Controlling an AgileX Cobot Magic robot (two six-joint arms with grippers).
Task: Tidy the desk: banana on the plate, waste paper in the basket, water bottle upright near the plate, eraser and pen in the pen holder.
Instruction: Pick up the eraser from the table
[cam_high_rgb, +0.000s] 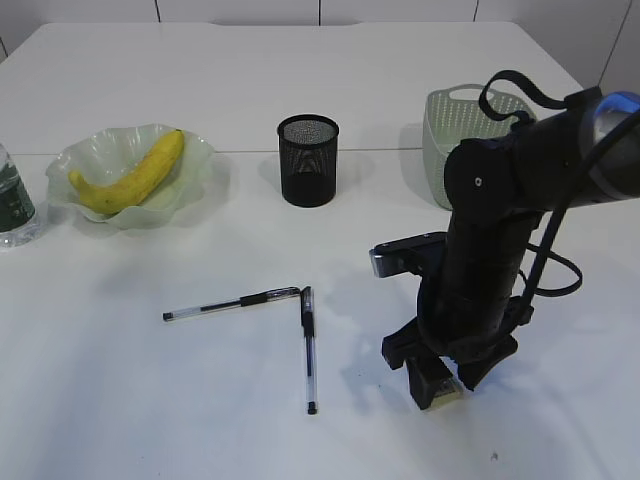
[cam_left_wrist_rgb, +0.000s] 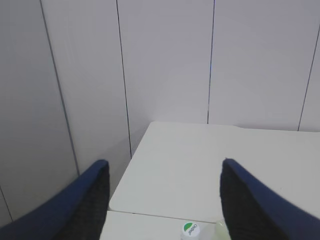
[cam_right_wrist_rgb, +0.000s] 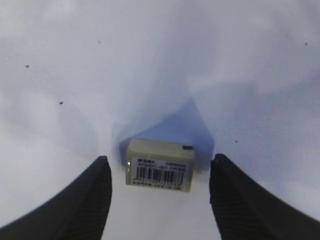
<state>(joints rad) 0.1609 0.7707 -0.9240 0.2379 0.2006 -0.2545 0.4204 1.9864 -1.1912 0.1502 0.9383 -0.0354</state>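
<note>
The banana (cam_high_rgb: 135, 175) lies in the pale green plate (cam_high_rgb: 200, 150) at the left. The water bottle (cam_high_rgb: 12, 205) stands upright beside the plate at the frame's left edge; its white cap (cam_left_wrist_rgb: 190, 230) shows below my left gripper (cam_left_wrist_rgb: 165, 162), which is open and holds nothing. My right gripper (cam_high_rgb: 440, 375) points down at the desk (cam_high_rgb: 150, 400), open. The eraser (cam_right_wrist_rgb: 159, 171) lies on the desk between its fingers, with a gap on each side. Two pens (cam_high_rgb: 232, 304) (cam_high_rgb: 308, 350) lie in a V in front of the pen holder (cam_high_rgb: 308, 160). The basket (cam_high_rgb: 465, 125) stands behind the right arm. No waste paper shows.
The right arm (cam_high_rgb: 490, 230) hides part of the basket. A seam (cam_high_rgb: 380, 152) crosses the desk behind the pen holder. In the left wrist view, a corner of the far tabletop (cam_left_wrist_rgb: 150, 125) stands against a panelled wall (cam_left_wrist_rgb: 165, 60).
</note>
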